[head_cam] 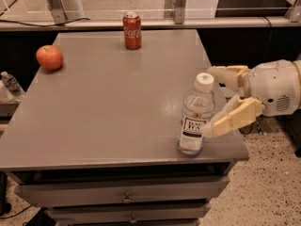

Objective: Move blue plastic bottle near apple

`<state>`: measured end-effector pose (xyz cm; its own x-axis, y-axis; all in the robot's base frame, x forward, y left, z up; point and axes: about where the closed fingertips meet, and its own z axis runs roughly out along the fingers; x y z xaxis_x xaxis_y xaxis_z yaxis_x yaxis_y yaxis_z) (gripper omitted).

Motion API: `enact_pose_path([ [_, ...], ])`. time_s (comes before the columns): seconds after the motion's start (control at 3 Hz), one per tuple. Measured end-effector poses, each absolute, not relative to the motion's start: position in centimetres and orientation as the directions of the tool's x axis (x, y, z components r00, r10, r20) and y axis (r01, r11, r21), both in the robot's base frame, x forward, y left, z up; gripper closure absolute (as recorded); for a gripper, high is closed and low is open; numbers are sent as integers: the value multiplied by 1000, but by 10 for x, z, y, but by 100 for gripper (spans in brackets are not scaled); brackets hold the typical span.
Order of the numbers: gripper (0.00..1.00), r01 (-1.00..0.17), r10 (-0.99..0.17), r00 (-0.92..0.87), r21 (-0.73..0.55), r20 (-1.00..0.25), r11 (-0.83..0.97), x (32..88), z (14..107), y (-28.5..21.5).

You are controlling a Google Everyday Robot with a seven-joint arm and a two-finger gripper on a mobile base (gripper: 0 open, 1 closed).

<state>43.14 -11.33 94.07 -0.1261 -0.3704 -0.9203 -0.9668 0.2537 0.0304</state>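
- 1 blue plastic bottle (195, 117): upright, front-right corner of table (108, 102).
- 1 apple (49, 57): far-left edge, well apart from the bottle.
- 1 Coke can (132, 30): far edge, approx mid.
- 1 gripper (209, 101): fingers spread wide, just beside the bottle's right side, nothing held.

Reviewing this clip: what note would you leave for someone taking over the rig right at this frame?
Gripper: open, jaws spread wide, coming in from the table's right edge at the bottle's right side. Nothing is grasped.
Blue plastic bottle: upright, cap on, near the front right corner of the table.
Apple: at the table's far left edge, a long way from the bottle.
Coca-Cola can: upright at the back, middle.
Done: approach only.
Left: shut on the bottle, carry it across to the left, and set it down upright beside the apple.
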Motion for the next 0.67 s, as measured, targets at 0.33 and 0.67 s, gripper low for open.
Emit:
enact_pose_path([
  [0.33, 16, -971, -292, -121, 52, -949, 235, 420, 943, -97],
  [0.67, 39, -970, -257, -126, 65, -958, 236, 411, 937, -91],
])
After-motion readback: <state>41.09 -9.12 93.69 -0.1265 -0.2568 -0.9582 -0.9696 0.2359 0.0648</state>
